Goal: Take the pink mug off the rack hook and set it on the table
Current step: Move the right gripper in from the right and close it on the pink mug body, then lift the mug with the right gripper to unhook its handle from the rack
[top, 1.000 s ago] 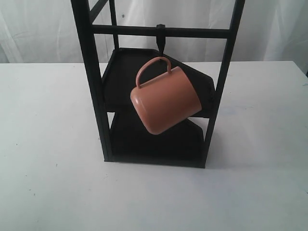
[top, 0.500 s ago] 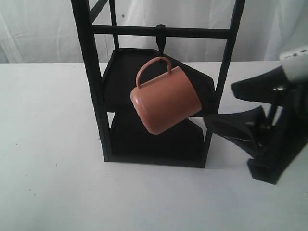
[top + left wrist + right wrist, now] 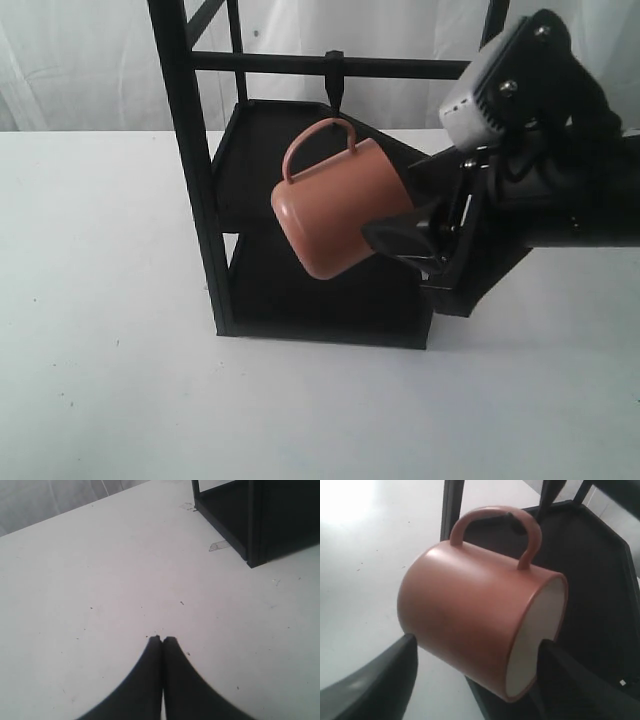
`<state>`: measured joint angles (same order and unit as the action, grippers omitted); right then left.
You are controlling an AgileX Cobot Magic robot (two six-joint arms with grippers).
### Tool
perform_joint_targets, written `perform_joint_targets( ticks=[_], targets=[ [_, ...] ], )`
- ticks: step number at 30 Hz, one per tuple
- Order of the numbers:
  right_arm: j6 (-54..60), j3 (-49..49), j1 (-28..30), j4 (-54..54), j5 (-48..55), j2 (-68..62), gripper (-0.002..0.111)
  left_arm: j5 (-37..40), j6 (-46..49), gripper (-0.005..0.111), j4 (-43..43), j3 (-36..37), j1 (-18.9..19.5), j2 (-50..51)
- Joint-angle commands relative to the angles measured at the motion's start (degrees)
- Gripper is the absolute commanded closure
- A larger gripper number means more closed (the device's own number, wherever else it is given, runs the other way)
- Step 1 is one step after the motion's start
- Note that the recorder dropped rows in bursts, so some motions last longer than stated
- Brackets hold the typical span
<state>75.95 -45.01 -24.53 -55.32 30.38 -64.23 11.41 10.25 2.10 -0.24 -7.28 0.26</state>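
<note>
The pink mug [image 3: 340,215] hung by its loop handle from the rack hook [image 3: 335,85] on the top crossbar [image 3: 270,62] of the black rack [image 3: 190,180]. It was tilted, with its base down toward the table [image 3: 100,380] and its cream mouth turned to the right side. That tilt came from hanging off 1 point on the handle.

The right gripper [image 3: 477,645] had its 2 fingers [image 3: 375,680] spread wide, 1 beside the outer wall and 1 at the rim, straddling the body. No firm squeeze showed. The grip looked meant to carry the weight before the handle was lifted clear.

The left gripper [image 3: 162,639] hovered over bare table near the rack's foot, fingers pressed together, holding nothing.
</note>
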Motion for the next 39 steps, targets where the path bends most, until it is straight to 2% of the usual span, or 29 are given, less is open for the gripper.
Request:
perform_joint_targets(
  ticks=[1,11,23,26,27,29,35,39],
  targets=[
    [5.6,-1.0,-0.1,-5.0,0.8,-2.7,0.045,0.3,0.0,0.107,0.3,0.2,0.3,-0.3],
    [9.4,-5.1,-0.1,-9.8,8.2,-9.3,0.045,0.4,0.0,0.107,0.3,0.2,0.3,-0.3],
    [12.3,-5.7,-0.1,-15.3,10.5,-13.0,0.045,0.7,0.0,0.107,0.3,0.2,0.3,-0.3],
    [12.5,-5.7,-0.1,-16.5,10.2,-13.2,0.056,0.7,0.0,0.107,0.3,0.2,0.3,-0.3],
    [12.7,-5.7,-0.1,-16.9,10.0,-13.2,0.067,0.7,0.0,0.107,0.3,0.2,0.3,-0.3],
    [13.0,-5.7,-0.1,-16.9,9.9,-13.2,0.08,0.7,0.0,0.107,0.3,0.2,0.3,-0.3],
    [13.0,-5.7,-0.1,-18.0,7.7,-13.2,0.106,0.7,0.0,0.107,0.3,0.2,0.3,-0.3],
    [12.7,-5.7,-0.1,-18.2,7.7,-13.1,0.108,0.7,0.0,0.107,0.3,0.2,0.3,-0.3]
  ],
)
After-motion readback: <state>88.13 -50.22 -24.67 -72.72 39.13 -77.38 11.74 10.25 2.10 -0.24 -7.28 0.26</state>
